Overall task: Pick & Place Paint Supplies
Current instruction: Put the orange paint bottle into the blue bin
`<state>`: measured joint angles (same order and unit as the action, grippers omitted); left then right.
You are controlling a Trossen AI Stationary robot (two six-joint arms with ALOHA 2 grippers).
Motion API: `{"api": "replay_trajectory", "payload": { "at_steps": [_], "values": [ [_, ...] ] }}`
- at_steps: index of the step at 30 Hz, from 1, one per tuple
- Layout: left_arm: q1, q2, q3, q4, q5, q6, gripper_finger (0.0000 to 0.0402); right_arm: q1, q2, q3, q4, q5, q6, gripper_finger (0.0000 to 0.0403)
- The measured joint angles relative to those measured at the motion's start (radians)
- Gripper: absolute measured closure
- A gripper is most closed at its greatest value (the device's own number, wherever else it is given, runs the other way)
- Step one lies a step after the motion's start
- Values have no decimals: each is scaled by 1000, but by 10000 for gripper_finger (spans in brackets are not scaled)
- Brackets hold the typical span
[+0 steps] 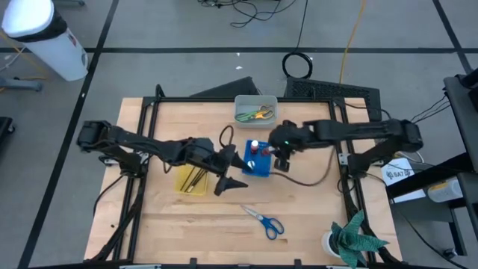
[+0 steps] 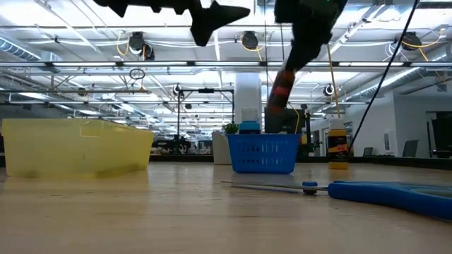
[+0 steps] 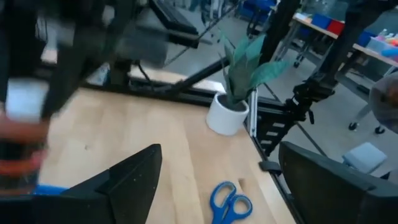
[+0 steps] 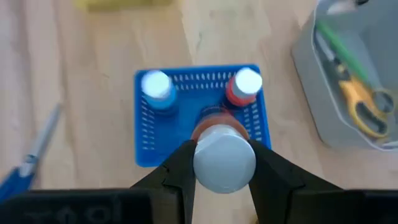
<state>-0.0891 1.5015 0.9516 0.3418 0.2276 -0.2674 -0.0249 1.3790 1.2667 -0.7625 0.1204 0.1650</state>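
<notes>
Right claw (image 4: 219, 177) clamps a white-capped paint bottle (image 4: 224, 155) above the blue basket (image 4: 146, 140); an off-centre release likely topples its neighbours at 9 o'clock. Left claw (image 1: 226, 181) gapes empty.

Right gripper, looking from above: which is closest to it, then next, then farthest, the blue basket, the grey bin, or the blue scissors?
From the right gripper:
1. Blue basket, right beside it.
2. Grey bin, at the table's far edge.
3. Blue scissors, toward the near edge.

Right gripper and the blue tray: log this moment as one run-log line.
right gripper: shut on paint bottle, above blue tray | tray: two bottles inside | left gripper: open, empty | blue scissors: on table
</notes>
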Motion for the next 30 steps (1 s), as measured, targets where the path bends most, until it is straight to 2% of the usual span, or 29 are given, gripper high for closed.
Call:
{"api": "replay_trajectory", "payload": {
  "at_steps": [10,27,30],
  "values": [
    [1,-35,0,-60,0,30,67,-120,159,0,20,-73,-82,297],
    [11,-35,0,-85,-1,23,76,-146,302,1,37,-98,-126,297],
    [11,-34,0,-85,-1,23,71,-146,302,1,43,-98,-126,276]
  ]
}}
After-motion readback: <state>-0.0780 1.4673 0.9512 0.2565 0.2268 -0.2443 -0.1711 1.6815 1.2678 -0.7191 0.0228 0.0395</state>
